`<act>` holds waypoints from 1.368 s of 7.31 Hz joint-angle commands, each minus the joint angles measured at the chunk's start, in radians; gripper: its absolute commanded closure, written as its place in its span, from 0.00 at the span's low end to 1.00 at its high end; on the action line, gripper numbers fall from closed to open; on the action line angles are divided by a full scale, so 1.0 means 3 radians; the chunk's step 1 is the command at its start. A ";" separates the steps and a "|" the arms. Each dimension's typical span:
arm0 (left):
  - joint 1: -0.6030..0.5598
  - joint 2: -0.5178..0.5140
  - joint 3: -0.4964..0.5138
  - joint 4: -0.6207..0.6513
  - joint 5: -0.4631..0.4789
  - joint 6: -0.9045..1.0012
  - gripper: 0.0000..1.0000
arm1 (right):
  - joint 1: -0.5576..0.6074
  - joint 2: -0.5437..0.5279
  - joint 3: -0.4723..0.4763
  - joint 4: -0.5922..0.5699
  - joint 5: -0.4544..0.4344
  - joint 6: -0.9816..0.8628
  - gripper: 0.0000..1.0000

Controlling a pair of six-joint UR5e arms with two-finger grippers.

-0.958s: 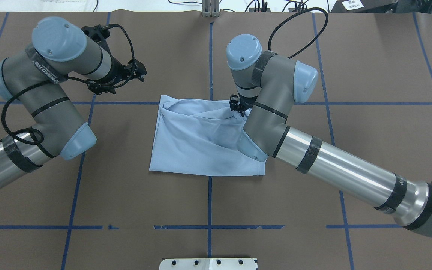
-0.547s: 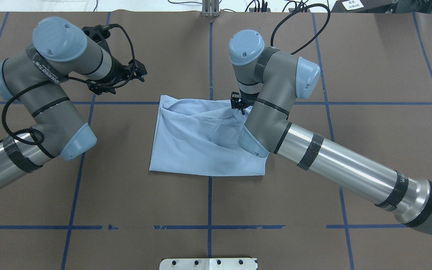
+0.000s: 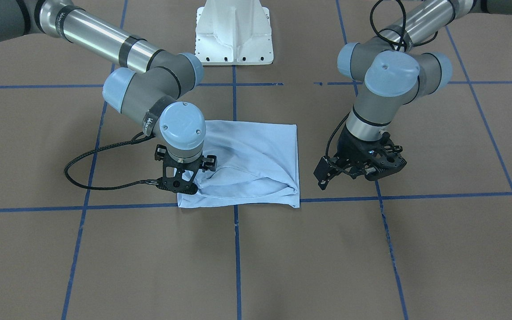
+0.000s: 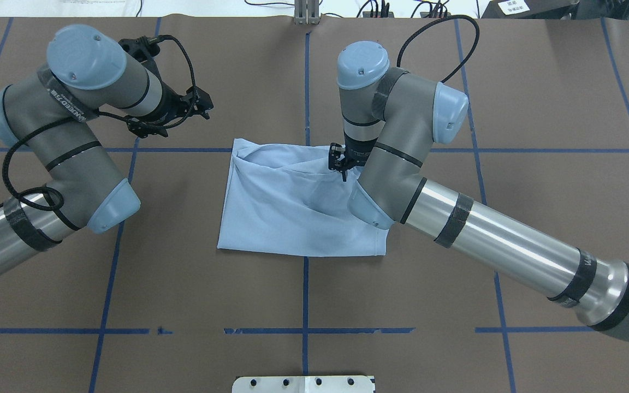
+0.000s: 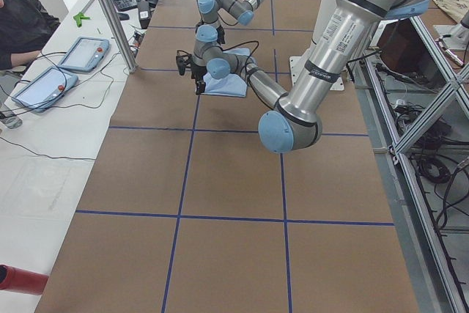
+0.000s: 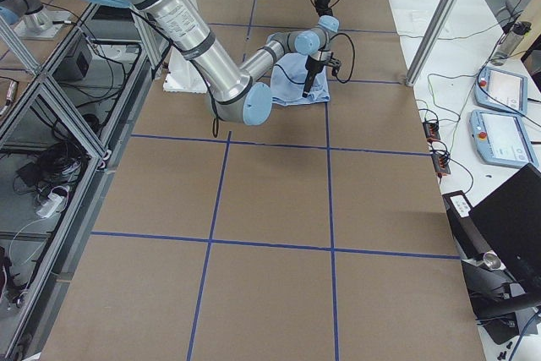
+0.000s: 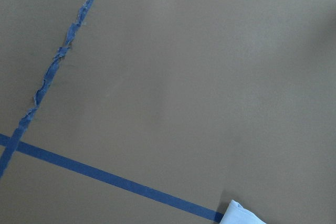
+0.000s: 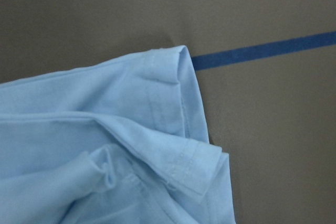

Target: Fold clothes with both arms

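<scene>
— Where is the T-shirt [image 4: 287, 207]?
— In the centre of the overhead view. It lies on the brown table [image 4: 211, 284] as a rumpled, roughly square fold, with its upper edge at a blue tape line [image 4: 183, 149].
— And the right gripper [image 4: 339, 164]?
— It points straight down near the shirt's upper right corner, fingertips at the cloth. I cannot tell whether they pinch it or only touch it. The right wrist view shows only a hemmed corner lying in loose folds.
— The left gripper [image 4: 205, 103]?
— It is in the upper left of the overhead view, well apart from the shirt and above bare table. Its fingers look spread and it holds nothing.
</scene>
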 commanded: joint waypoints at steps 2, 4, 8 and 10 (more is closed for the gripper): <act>0.0000 -0.0002 -0.0013 0.0014 -0.0002 0.0000 0.00 | 0.0042 -0.0020 -0.0064 0.0015 -0.0357 -0.0024 0.00; 0.0005 -0.0002 0.0002 -0.0006 0.0003 0.0000 0.00 | 0.0104 -0.0056 -0.0110 0.0137 -0.0459 -0.0045 0.00; 0.0000 0.0003 -0.0013 -0.0006 -0.0007 0.0035 0.00 | 0.0394 -0.0066 -0.0147 0.0296 -0.0455 -0.0284 0.00; -0.0244 0.0034 -0.0018 0.0025 -0.0235 0.0564 0.00 | 0.0853 -0.0193 0.0016 0.0296 -0.0165 -0.0865 0.00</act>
